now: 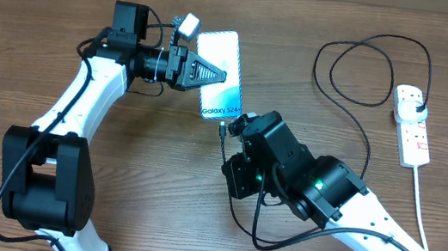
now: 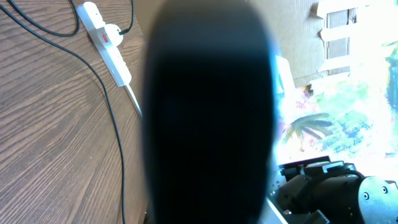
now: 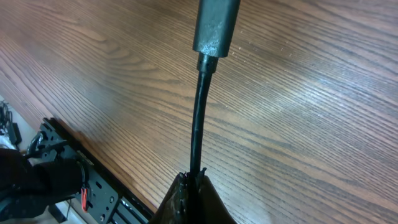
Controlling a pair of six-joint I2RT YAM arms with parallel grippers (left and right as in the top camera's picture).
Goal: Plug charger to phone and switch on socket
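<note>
Steadying the phone (image 1: 227,52) with our left gripper (image 1: 216,75) clamped across it so it can't slide, we pinch the charger (image 3: 199,118) in our right gripper (image 1: 235,129) by its cable, some way behind the plug, lined up at the phone's port end, socket (image 1: 412,124) well apart from the phone.

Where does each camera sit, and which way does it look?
Overhead: above the table, looking straight down; left arm, right arm, phone, charger, socket.
Left wrist: on the left arm, looking along its jaws; dark blur in the middle, right arm low right.
Right wrist: on the right arm, looking down its jaws, shut on the charger.
Shared: overhead and left wrist both show the socket.
</note>
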